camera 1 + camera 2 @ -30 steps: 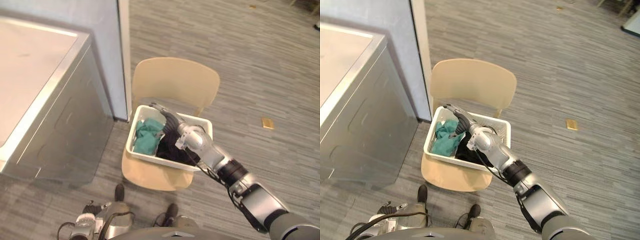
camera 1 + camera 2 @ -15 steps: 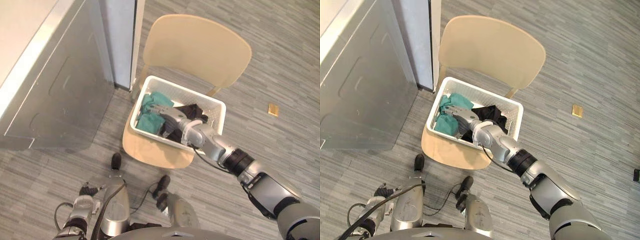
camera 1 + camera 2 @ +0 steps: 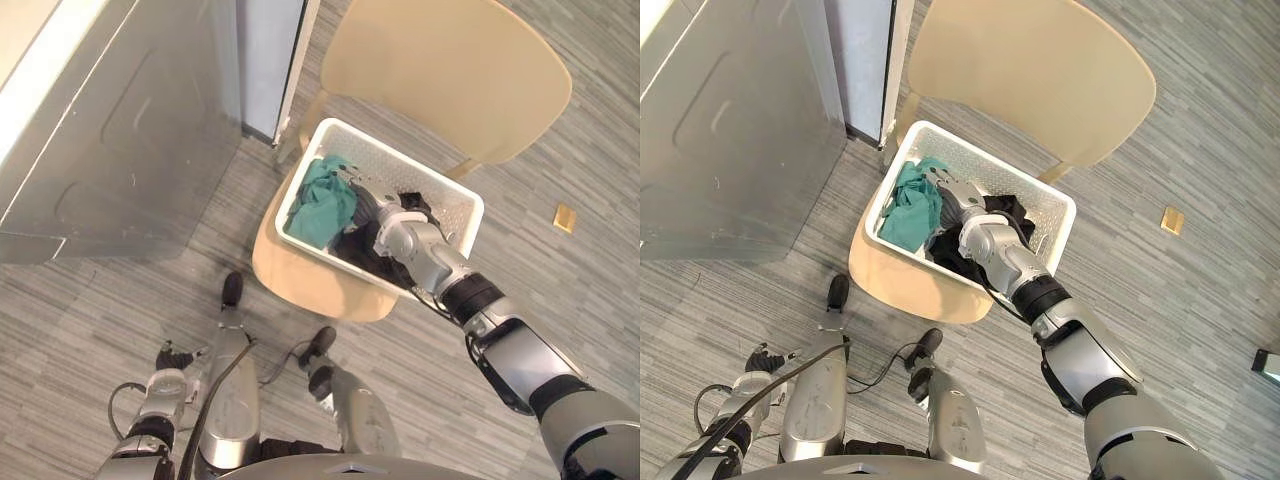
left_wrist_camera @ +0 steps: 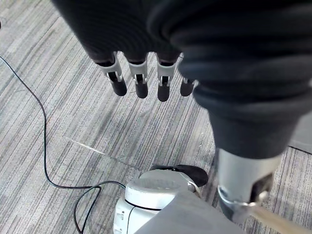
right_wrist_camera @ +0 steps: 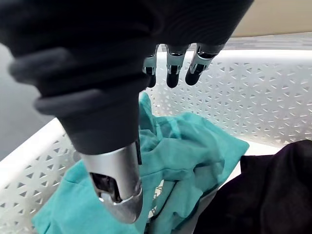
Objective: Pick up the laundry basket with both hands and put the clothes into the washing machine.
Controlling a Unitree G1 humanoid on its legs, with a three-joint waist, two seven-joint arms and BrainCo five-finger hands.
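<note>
White perforated plastic for the laundry basket (image 3: 430, 180), set on the seat of a tan chair (image 3: 450, 70), with a teal garment (image 3: 322, 205) heaped at its 10 o'clock end and a black garment (image 3: 362, 252) toward 4 o'clock. Long axis from 10 to 4 o'clock in the head views, with the short ends, the likely places for a two-handed lift, at those same two hours. Grey washing machine (image 3: 120, 130) off at 9 o'clock of the laundry basket, just beyond the chair.

Right hand (image 3: 962, 203) reaching in from 5 o'clock, poised inside the rim above the teal garment. Fingers (image 5: 173, 68) loosely extended and close to the inner wall, thumb apart, nothing grasped. By far the nearer of the two, yet over the contents and not on an end.

Left hand (image 4: 139, 73) low at about 7 o'clock of the laundry basket, well apart, fingers relaxed over the floor, empty.

Judged from this: lift not yet begun. Next move likely calls for bringing the left hand up to the 10 o'clock end and shifting the right hand out to the 4 o'clock end, or else closing on the teal garment directly beneath the right fingertips.
</note>
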